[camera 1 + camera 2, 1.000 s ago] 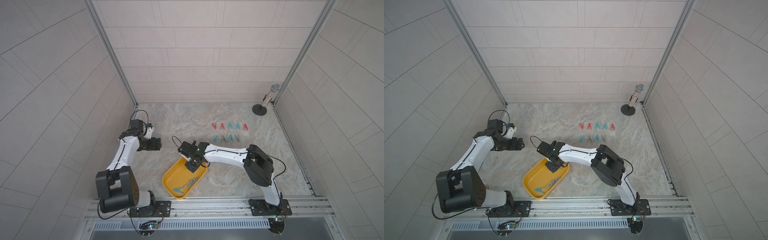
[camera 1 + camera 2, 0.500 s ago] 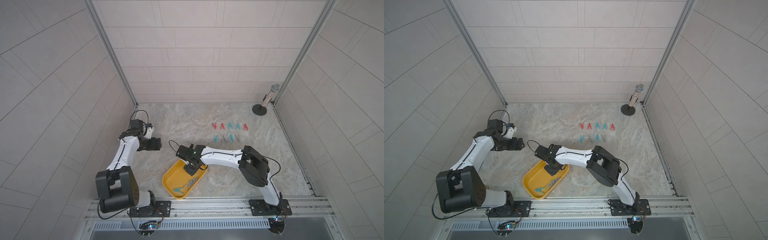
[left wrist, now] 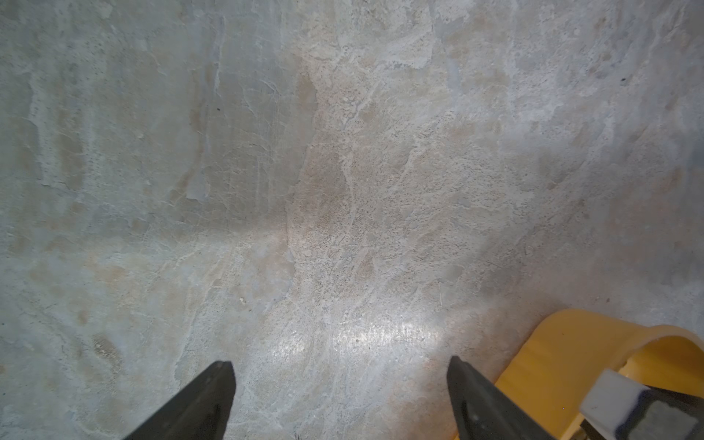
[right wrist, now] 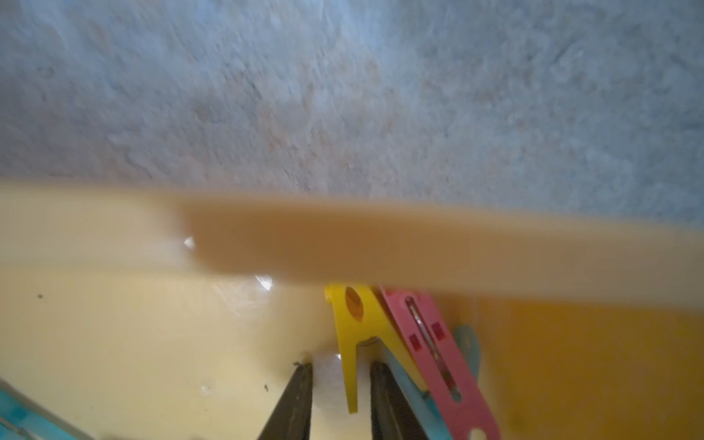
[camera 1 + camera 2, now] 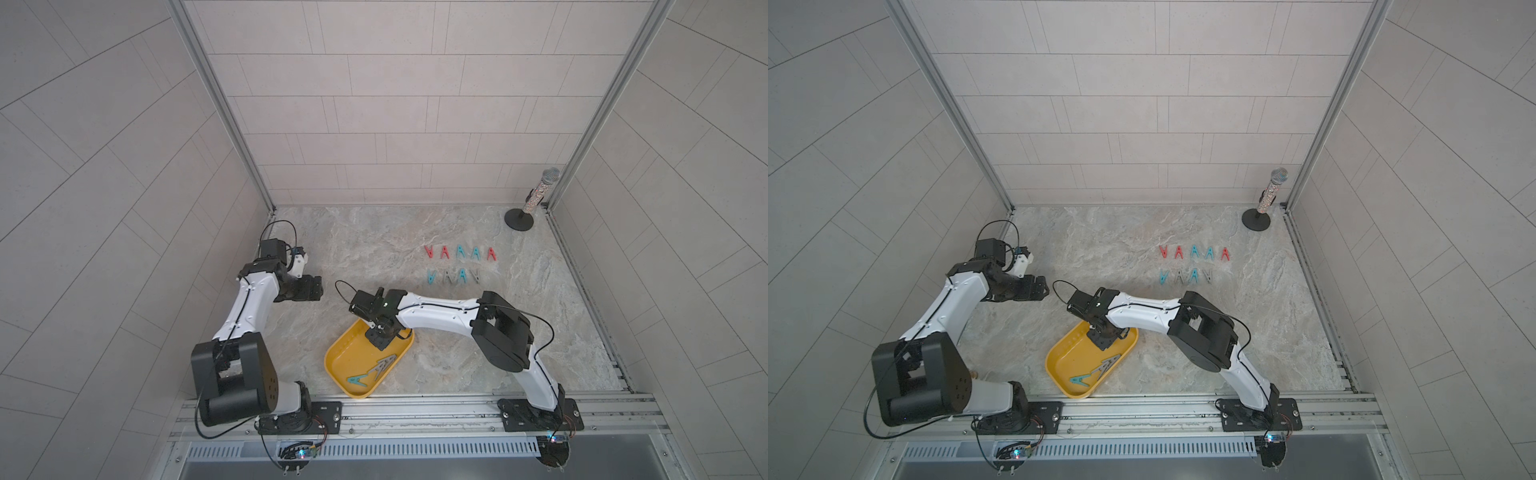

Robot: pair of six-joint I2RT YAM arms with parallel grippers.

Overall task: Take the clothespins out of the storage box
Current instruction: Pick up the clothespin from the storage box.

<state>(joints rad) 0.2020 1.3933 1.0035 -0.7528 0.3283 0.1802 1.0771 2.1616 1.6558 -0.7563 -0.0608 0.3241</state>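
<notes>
The yellow storage box (image 5: 347,359) (image 5: 1067,359) lies near the table's front edge. A teal clothespin (image 5: 358,379) and a grey one (image 5: 384,365) lie in its near half. My right gripper (image 5: 380,338) (image 5: 1102,338) reaches down into the far end. In the right wrist view its jaws (image 4: 339,365) stand narrowly open astride one leg of a yellow clothespin (image 4: 358,324), with a gap showing beside the leg. A red clothespin (image 4: 434,343) and a teal one (image 4: 466,343) lean against it by the box wall (image 4: 381,244). My left gripper (image 5: 309,289) (image 3: 339,365) hangs open over bare table, left of the box.
Two rows of clothespins lie on the table at back right: red and teal ones (image 5: 459,252), and teal and grey ones (image 5: 453,276) in front of them. A microphone on a round stand (image 5: 536,199) is in the far right corner. Walls close in both sides.
My right gripper has shifted a little and come down deeper into the far end of the box. The left arm has not moved.
</notes>
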